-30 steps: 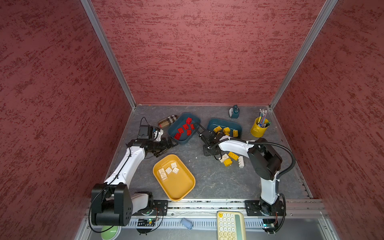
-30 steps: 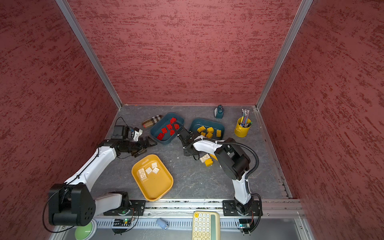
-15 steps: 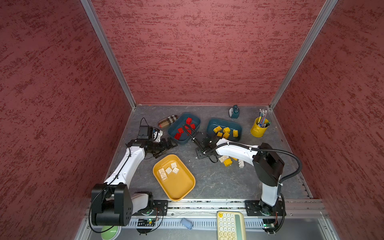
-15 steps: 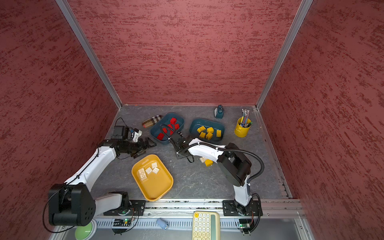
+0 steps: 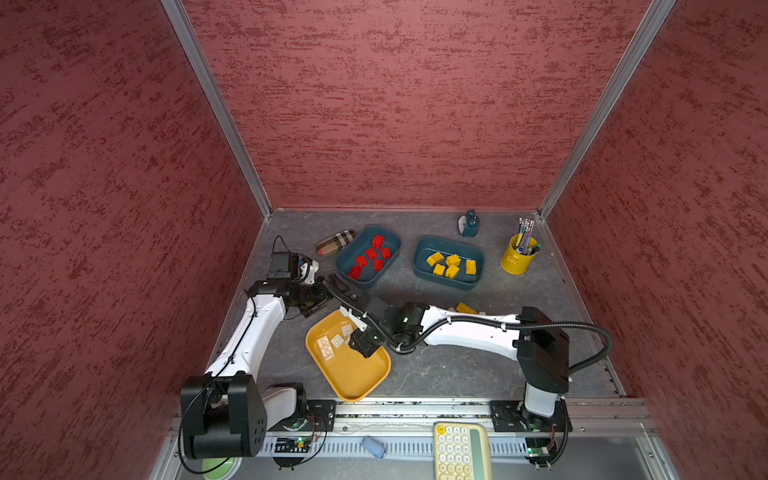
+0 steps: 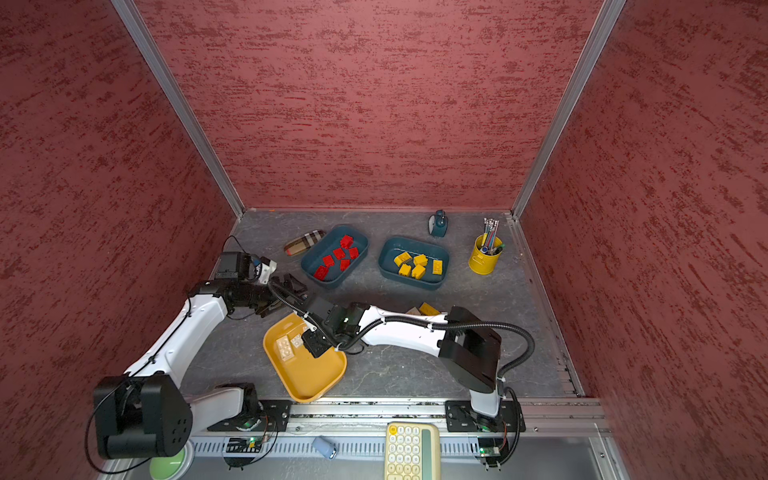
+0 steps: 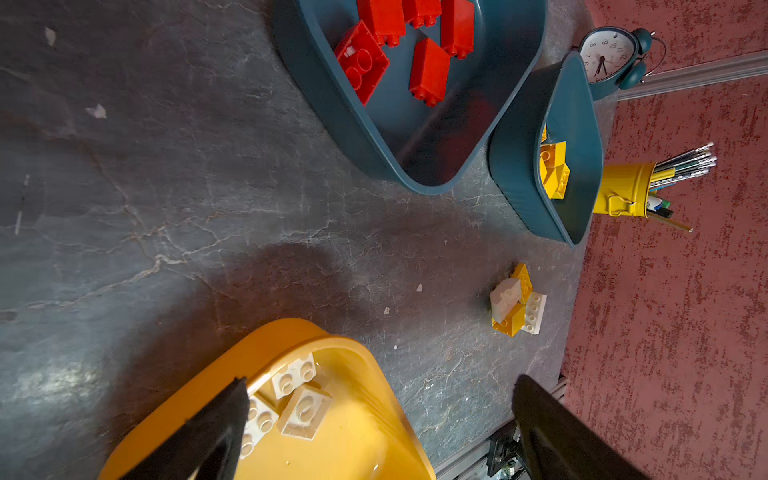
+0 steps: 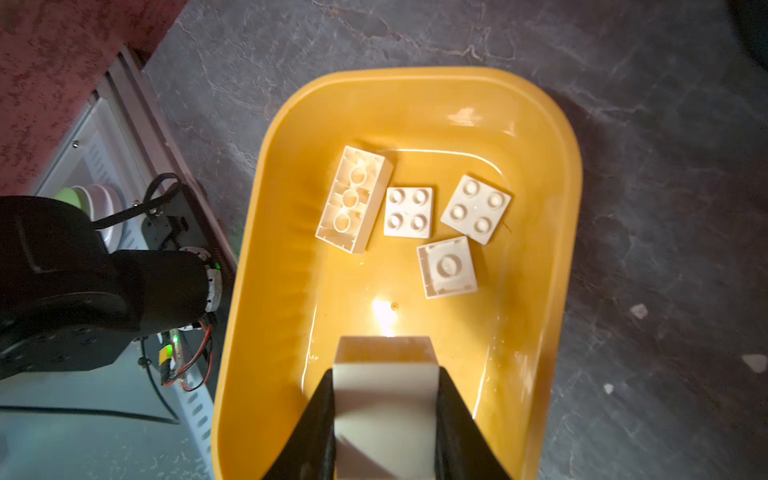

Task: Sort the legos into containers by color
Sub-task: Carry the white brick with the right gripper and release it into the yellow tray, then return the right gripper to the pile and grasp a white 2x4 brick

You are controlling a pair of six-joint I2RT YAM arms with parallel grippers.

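My right gripper (image 8: 385, 370) is shut on a white lego (image 8: 384, 399) and hangs over the mustard-yellow container (image 8: 249, 257). Several white legos (image 8: 409, 212) lie in that container (image 5: 357, 374). In both top views the right gripper (image 5: 363, 343) (image 6: 318, 345) reaches across the middle. A teal container (image 5: 365, 282) holds red legos (image 5: 372, 255). Another teal container (image 5: 446, 282) holds yellow legos (image 5: 451, 264). A loose cluster of yellow and white legos (image 7: 515, 303) sits on the table, mostly hidden by the right arm in both top views. My left gripper (image 5: 336, 286) (image 7: 376, 390) stands open and empty beside the red legos' container.
A plaid case (image 5: 336, 242) lies at the back left. A small clock (image 5: 469, 224) and a yellow cup with pens (image 5: 518, 259) stand at the back right. A metal rail (image 5: 415, 409) runs along the front edge, with a keypad (image 5: 459, 451) beyond it. Red walls close three sides.
My right gripper has swung left and toward the front, from the loose cluster to above the mustard-yellow container, carrying the white lego. The left arm has not moved.
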